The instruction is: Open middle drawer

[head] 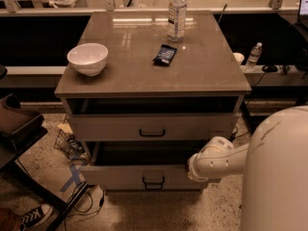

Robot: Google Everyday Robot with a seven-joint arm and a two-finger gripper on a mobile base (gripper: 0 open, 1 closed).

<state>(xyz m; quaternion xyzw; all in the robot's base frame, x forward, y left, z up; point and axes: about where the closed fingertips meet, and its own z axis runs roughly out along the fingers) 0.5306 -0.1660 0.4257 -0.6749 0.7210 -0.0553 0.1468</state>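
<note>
Gripper low, below and right of handle, well apart from it, against right end of lower drawer. Open or closed: cannot tell; end of white arm covers it.

Target, middle drawer: panel carrying the handle at its centre, just under a dark band beneath cabinet top. Looks shut or barely out; no interior showing. Lower drawer, below handle, pulled well out, dark inside, with a like lower handle straight beneath. Not the target.

Step in hand, by judgement: approach. Nothing grasped, pull not yet begun.

For a clean step:
- Raise gripper up and left to handle height, clearing the projecting lower drawer front rather than scraping across it.
- Square up to the middle drawer panel; come in straight at the bar's centre.
- Close around the bar, not beside it. Thin bar, probably easy to slip off, so confirm hold before loading it.
- Pull straight out and level. Off-centre or slanted pull likely to bind the drawer.

Risks: taking the lower handle by mistake. Bowl, bottle and packet, all above handle on the top, probably undisturbed if the pull is smooth; tall bottle most likely to tip on a jolt.
</note>
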